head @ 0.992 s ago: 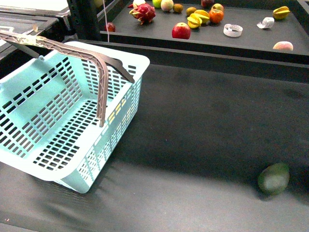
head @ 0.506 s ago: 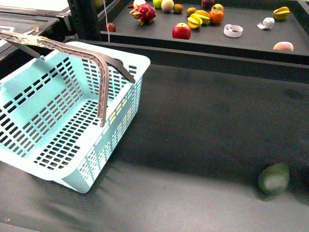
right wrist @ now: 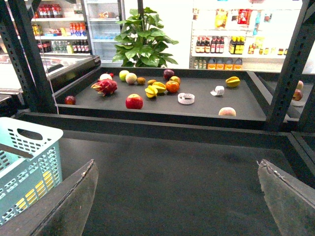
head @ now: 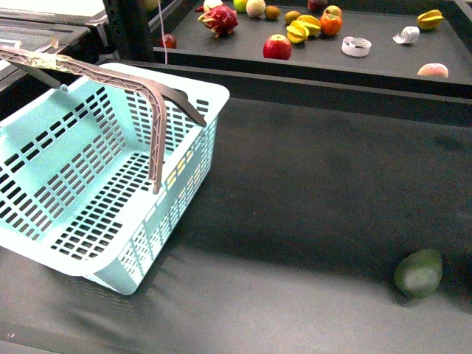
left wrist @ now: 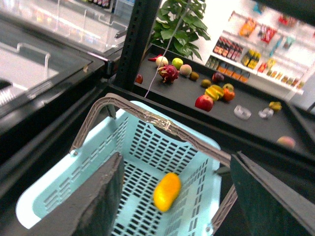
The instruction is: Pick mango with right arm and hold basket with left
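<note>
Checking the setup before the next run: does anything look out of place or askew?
Yes. The basket sits tilted, its near-right corner low, and tape is wrapped round one handle. The mango already lies inside it. A dark green fruit lies alone on the near surface.

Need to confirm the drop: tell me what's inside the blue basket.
The mango lies alone on the basket's slotted floor in the left wrist view. The front view hides it behind the right side wall.

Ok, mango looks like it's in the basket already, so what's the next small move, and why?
Probably bring the left gripper down onto the basket handle. In the left wrist view its fingers are open above the basket, gripping nothing, and the mango lies on the slotted base. The right gripper is open and empty over bare black surface, so only the hold seems left.
</note>
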Action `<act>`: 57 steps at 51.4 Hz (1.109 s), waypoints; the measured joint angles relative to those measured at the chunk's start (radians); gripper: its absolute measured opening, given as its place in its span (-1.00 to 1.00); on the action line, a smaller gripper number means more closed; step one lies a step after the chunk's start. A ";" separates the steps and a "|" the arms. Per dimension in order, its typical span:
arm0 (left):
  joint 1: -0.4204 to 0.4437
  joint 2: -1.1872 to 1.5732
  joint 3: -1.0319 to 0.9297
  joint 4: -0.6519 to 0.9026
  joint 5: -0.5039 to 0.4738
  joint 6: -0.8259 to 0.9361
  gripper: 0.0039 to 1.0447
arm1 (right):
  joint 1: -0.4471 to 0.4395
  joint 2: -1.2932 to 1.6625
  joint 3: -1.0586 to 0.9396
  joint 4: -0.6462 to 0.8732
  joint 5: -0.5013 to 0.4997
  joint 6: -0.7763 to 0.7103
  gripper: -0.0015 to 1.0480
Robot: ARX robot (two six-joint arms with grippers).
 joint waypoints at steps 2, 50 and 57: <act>-0.015 -0.032 -0.012 -0.017 -0.016 0.079 0.13 | 0.000 0.000 0.000 0.000 0.000 0.000 0.85; -0.245 -0.608 -0.083 -0.487 -0.243 0.232 -0.93 | 0.000 0.000 0.000 0.000 0.000 0.000 0.85; -0.245 -0.654 -0.083 -0.534 -0.243 0.232 -0.93 | 0.000 0.000 0.000 0.000 0.000 0.000 0.85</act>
